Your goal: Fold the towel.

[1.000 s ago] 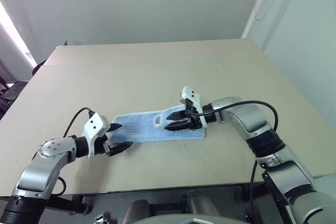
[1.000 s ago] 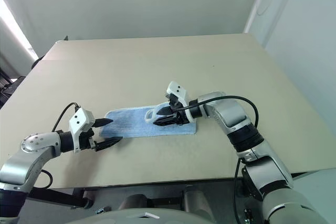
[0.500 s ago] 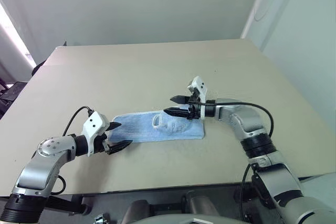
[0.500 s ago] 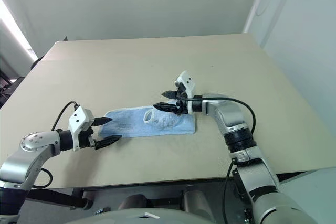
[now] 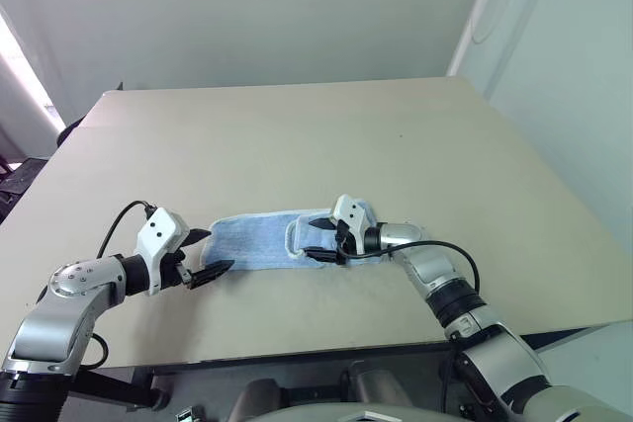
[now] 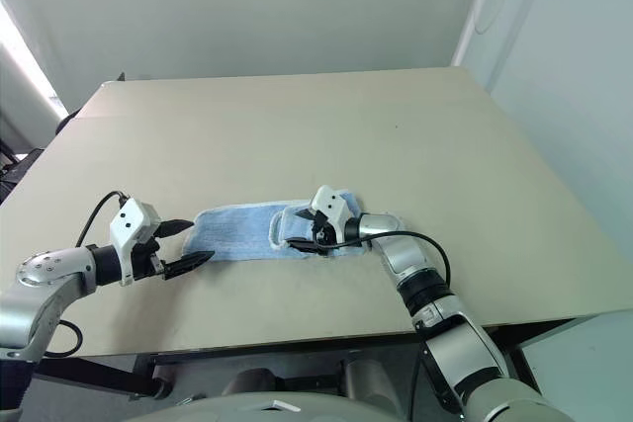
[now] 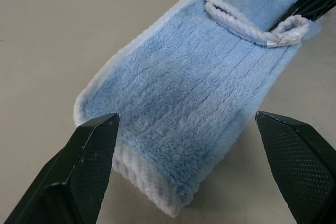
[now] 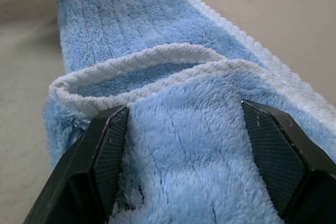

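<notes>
**Towel lying folded on the desk, both of my jaws standing open**

I am looking down at the light-blue towel [image 5: 267, 239], which is lying as a long strip on the beige desk [image 5: 297, 135], toward its near edge. Its end on my right is doubled over onto the strip, and the white stitched border [image 8: 142, 59] of that flap is arching up in a loose curve across the ribbed pile.

My right gripper [image 5: 318, 241] is sitting low over that doubled end, pointing toward my left. Its jaws are spread wide, with 1 black finger [image 8: 100, 166] on each side of the folded layer and the pile lying between them. The fingers are resting on or just above the cloth; I cannot tell whether they are pressing it, and they are not pinching anything.

My left gripper [image 5: 206, 252] is hovering just off the other end of the towel, pointing at it. Its jaws are also gaping wide and are holding nothing; the 2 fingers [image 7: 79, 166] are flanking the near short edge of the strip without touching it, over bare desk.
</notes>
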Robot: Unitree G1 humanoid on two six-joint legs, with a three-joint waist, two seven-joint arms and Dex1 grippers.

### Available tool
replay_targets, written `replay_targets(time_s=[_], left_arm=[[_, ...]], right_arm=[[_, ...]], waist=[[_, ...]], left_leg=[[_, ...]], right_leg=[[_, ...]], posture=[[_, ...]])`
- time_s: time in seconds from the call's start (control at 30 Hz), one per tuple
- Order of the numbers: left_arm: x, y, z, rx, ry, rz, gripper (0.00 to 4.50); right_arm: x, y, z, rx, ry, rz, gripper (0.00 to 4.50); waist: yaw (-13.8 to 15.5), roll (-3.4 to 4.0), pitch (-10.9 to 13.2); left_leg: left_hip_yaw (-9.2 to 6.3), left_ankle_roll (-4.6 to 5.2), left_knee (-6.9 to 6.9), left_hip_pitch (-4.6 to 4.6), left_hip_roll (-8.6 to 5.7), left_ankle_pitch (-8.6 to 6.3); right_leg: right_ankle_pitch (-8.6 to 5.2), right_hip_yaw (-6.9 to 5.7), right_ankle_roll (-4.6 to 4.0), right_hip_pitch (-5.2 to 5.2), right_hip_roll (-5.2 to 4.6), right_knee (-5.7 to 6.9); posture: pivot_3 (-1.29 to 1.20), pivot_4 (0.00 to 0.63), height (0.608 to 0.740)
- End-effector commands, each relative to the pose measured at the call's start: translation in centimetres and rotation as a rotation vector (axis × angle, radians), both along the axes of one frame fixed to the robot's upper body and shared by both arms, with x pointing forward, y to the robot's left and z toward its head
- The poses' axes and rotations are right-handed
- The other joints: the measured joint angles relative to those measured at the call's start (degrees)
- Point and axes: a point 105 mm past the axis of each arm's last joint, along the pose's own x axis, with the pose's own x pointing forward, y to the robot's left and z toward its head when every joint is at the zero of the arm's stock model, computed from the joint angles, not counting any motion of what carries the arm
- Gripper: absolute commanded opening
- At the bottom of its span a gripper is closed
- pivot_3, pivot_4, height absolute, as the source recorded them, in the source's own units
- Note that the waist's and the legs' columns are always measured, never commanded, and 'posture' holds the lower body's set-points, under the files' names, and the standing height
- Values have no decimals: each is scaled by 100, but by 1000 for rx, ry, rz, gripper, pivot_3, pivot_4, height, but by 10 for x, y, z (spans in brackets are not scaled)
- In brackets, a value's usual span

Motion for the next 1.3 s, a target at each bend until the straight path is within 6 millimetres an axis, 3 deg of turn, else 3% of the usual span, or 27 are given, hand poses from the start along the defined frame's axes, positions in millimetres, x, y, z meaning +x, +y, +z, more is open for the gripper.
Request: replay_targets(time_s=[0.03, 0.3, 0.4, 0.47, 0.67, 0.97, 1.3], left_arm=[[3, 6, 12, -20, -27, 39, 4382], [6, 30, 20, -189, 32, 183, 4441], [4, 40, 2, -169, 163, 264, 4441], [4, 41, -1, -193, 207, 281, 4441], [17, 50, -15, -288, 321, 426, 4441], [15, 5, -23, -345, 446, 305, 4441], [10, -18, -45, -207, 519, 216, 4441]], right_arm=[[2, 1, 14, 74, 37, 8, 4465], [-1, 1, 85, 301, 85, 33, 4499], [-3, 0, 112, 383, 151, 31, 4499], [-5, -1, 120, 406, 166, 27, 4499], [1, -1, 116, 407, 198, -62, 4499], [9, -6, 107, 394, 212, -157, 4499], [18, -12, 95, 321, 198, -233, 4499]], waist=[[-10, 3, 2], [-21, 9, 6], [-21, 10, 7], [-25, 9, 6], [-11, 7, 6], [37, 10, 8], [68, 45, -6]], left_leg=[[-1, 0, -2, 15, 1, 0], [-6, 0, -4, 10, 1, 0], [-6, 0, -5, 9, 0, 0], [-6, 0, -5, 9, 0, 0], [-9, -1, -6, 7, -2, 0], [-9, -1, -10, 0, -11, -1], [-10, -1, -9, 18, -29, -1]], right_leg=[[-3, 0, -2, 15, 0, -2], [-4, -2, -1, 11, -3, -2], [-4, -2, 0, 9, -4, -2], [-5, -2, 0, 9, -4, -2], [-6, -5, 2, 9, -4, -5], [3, -3, 16, 7, -11, -10], [-21, -3, 16, 34, -27, -21]], posture=[[0, 0, 740], [0, 0, 740], [0, 0, 740], [0, 0, 740], [0, 0, 740], [0, 0, 740], [0, 0, 740]])
